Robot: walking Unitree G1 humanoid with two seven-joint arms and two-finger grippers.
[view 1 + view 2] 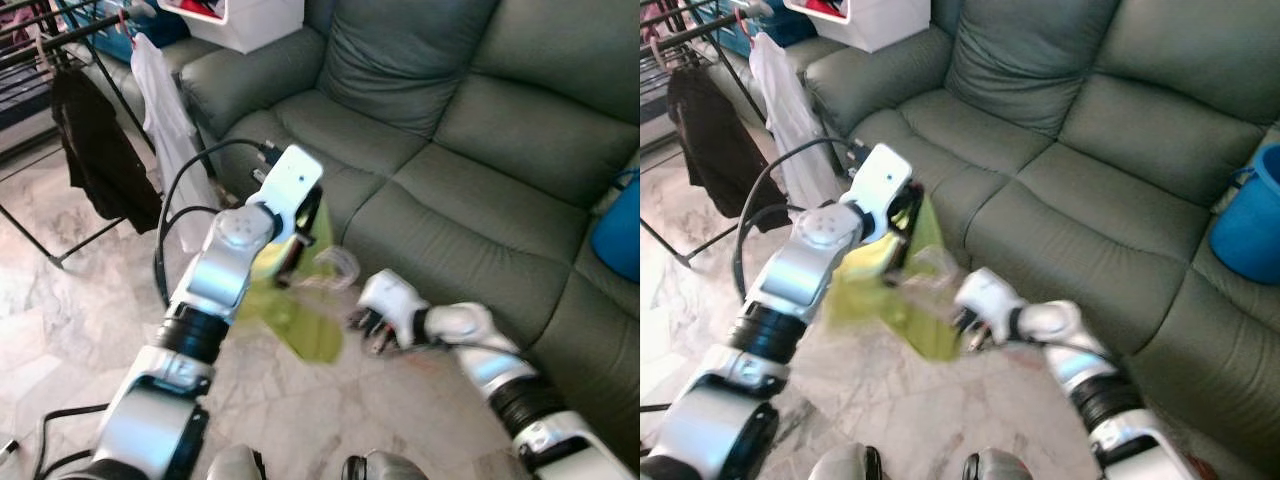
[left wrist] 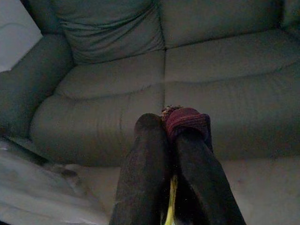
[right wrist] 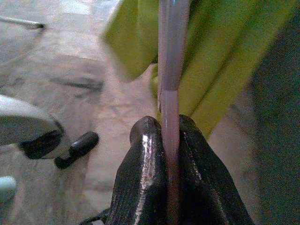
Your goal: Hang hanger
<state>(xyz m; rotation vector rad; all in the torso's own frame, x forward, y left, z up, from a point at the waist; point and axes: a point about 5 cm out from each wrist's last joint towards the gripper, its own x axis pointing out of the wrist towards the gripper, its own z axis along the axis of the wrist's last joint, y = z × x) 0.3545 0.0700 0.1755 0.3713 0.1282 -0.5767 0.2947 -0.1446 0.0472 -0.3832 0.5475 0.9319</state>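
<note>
1. Garment: yellow-green, plain.
2. Hanger: pale pink, translucent.
3. Sofa: dark grey-green, plain.
4. Left pincer: black fingers, dark red band at one tip.
5. Right pincer: glossy black fingers.
6. Floor: pale marbled tile.
7. Bucket: blue.
8. Rack clothes: one black, one white.
</note>
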